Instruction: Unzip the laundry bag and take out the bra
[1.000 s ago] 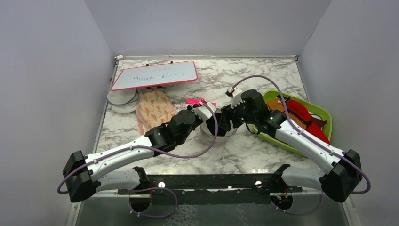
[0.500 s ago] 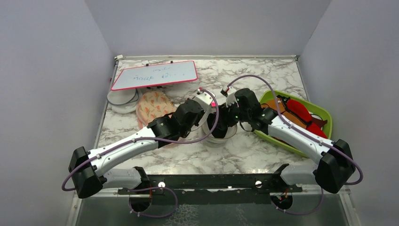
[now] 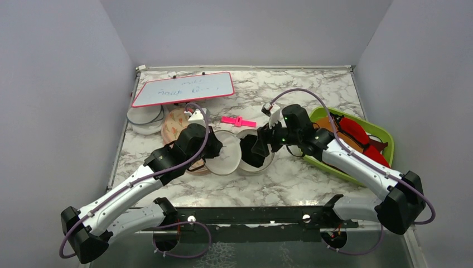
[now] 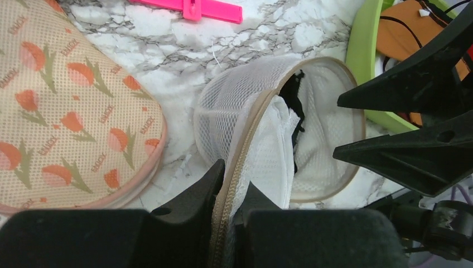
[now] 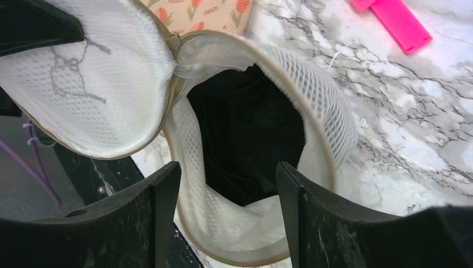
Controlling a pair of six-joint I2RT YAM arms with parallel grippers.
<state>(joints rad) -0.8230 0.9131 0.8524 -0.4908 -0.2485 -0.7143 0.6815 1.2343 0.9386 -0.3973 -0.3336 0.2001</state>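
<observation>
Black bra (image 5: 251, 134), maybe, in laundry bag (image 5: 329, 106), rim (image 4: 245, 142) in left claw (image 4: 233, 178); right claw (image 5: 226, 170) wide

The small round white mesh laundry bag (image 5: 334, 120) with a beige zip rim lies unzipped near the middle of the marble table (image 3: 312, 89); its two clamshell halves are spread apart, joined at one edge; the lid half bears a grey stitched mark; the black fabric bra (image 5: 251, 134) sits bunched inside the deeper half, filling its hollow.
</observation>
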